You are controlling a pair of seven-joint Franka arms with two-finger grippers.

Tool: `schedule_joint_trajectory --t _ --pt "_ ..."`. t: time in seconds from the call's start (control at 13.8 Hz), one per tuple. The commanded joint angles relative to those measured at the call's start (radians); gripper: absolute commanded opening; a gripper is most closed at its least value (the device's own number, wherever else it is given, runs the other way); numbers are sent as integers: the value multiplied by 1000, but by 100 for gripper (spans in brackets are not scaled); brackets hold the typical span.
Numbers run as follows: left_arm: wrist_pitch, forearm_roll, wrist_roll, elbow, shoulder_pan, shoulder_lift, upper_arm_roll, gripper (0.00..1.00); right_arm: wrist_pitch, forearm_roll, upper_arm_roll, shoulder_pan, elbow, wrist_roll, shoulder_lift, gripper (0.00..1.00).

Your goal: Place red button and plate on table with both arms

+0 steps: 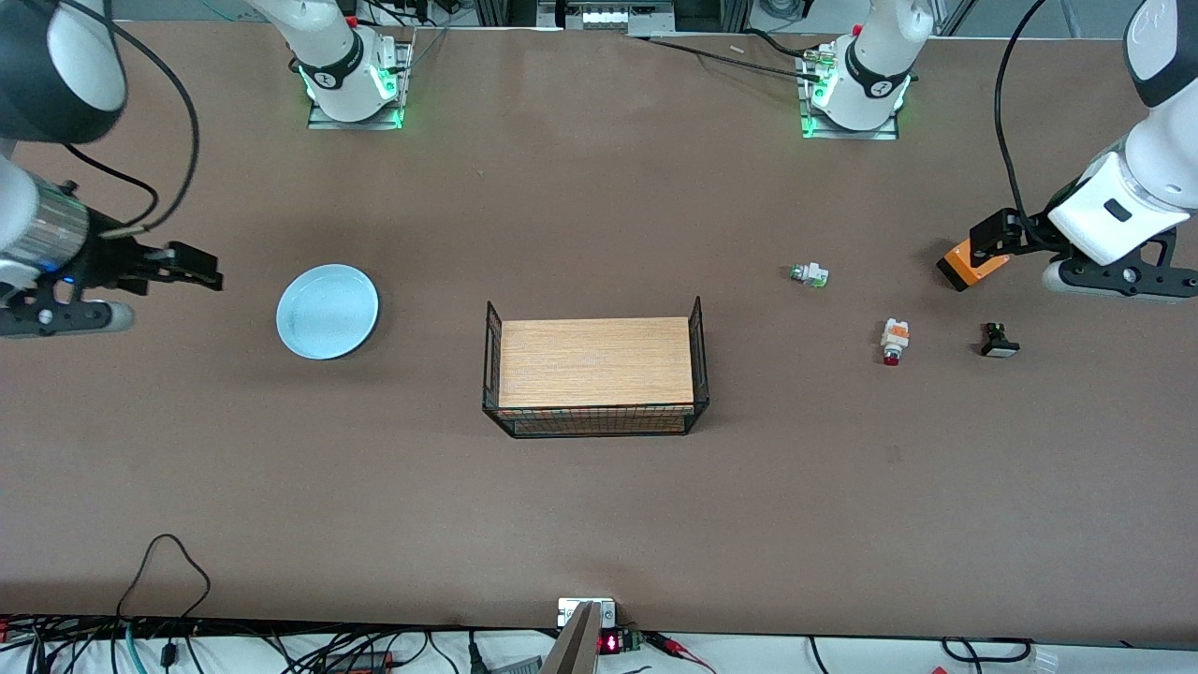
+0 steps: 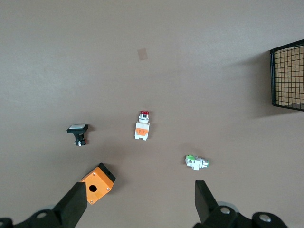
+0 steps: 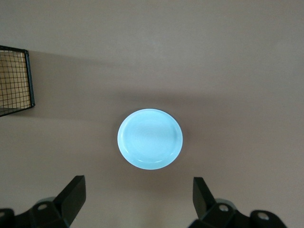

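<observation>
Lying on the bare desk (image 1: 599, 524), both task things are placed here against the wire-sided wooden board (image 1: 595, 363) at the middle. The plate (image 1: 328, 311) rests flat toward the right arm's end of the desk from the board, well apart from it. The red button (image 1: 894, 341) lies on its side toward the left arm's end, between a green-tipped white part (image 1: 809, 274) and a black-and-white button part (image 1: 999, 341), with an orange box (image 1: 969, 265) near them.

The right end effector (image 1: 192, 267) hangs over the desk beside the plate, fingers spread and empty. The left end effector (image 1: 992, 239) hangs over the orange box, likewise spread and empty.

The plate looks stiff, smooth and probably breakable; its raised rim seems the only purchase, pinched from the edge. The button looks light and rigid, likely to skid or roll, so closing across its white body (image 2: 142, 133) seems safest.
</observation>
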Motion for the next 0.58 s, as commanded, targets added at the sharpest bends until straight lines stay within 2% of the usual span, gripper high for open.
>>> schedule_joint_trajectory --t 0.0,0.15,0.36,0.51 --pt "0 1 -7 -17 -3 -17 4 100 -59 -7 -25 -11 84 20 13 100" --pt "0 1 -7 -17 -3 -17 4 100 -63 -13 -36 -14 58 23 -14 100" --pt "0 1 -7 -17 -3 -17 4 100 24 -14 -36 -14 -100 25 -112 100" --pt "0 1 -7 -17 -3 -17 4 100 15 -16 -36 -11 -111 36 -135 100"
